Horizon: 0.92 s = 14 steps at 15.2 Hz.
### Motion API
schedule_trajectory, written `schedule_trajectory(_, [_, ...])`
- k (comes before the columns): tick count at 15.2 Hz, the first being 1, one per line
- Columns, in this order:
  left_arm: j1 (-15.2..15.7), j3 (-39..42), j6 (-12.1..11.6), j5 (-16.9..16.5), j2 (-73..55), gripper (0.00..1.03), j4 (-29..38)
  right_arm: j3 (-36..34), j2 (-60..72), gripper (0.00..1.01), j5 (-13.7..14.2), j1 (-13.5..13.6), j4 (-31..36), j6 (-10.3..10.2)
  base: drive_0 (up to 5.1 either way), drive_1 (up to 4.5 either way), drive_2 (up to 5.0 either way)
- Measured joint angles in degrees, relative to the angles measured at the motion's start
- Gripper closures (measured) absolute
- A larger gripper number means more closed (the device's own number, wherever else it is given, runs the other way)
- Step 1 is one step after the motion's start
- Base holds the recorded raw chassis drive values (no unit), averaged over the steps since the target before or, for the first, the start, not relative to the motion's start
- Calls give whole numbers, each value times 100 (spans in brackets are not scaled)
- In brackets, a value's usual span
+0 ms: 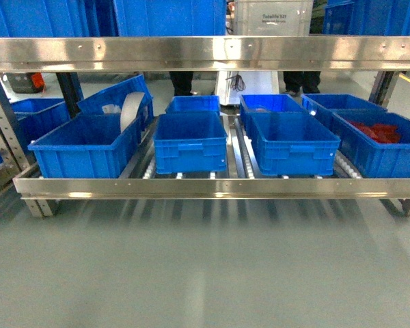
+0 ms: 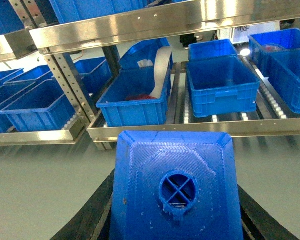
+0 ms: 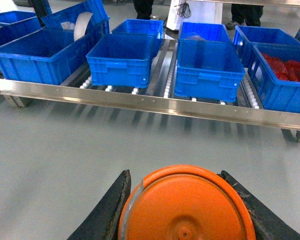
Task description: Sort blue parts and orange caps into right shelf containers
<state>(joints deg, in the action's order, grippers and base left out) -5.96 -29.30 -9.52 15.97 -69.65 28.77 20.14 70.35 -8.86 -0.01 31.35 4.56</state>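
Two loads | left fingers (image 2: 90, 220) pinch blue part (image 2: 175, 190) | right fingers (image 3: 110, 210) pinch orange cap (image 3: 187, 205) | containers (image 1: 189, 142) ahead

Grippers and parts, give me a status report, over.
Left end effector shut on blue part. Right end effector shut on orange cap. Shelf containers ahead, floor between shows nothing in the way.

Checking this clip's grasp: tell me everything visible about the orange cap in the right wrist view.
The orange cap fills the bottom of the right wrist view, seen top-down: a round, smooth plastic-looking disc face with a raised rim, a paler edge on its left and a small dimple near the centre. It sits between the right gripper's two dark fingers, which flank it on both sides, above the grey floor short of the shelf. Its side is hidden.
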Motion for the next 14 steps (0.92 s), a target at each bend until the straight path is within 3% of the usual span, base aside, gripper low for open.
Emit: schedule_trajectory(14, [0, 0, 0, 9, 0, 59, 2, 0, 0, 58, -2, 0, 4, 0, 0, 0, 0])
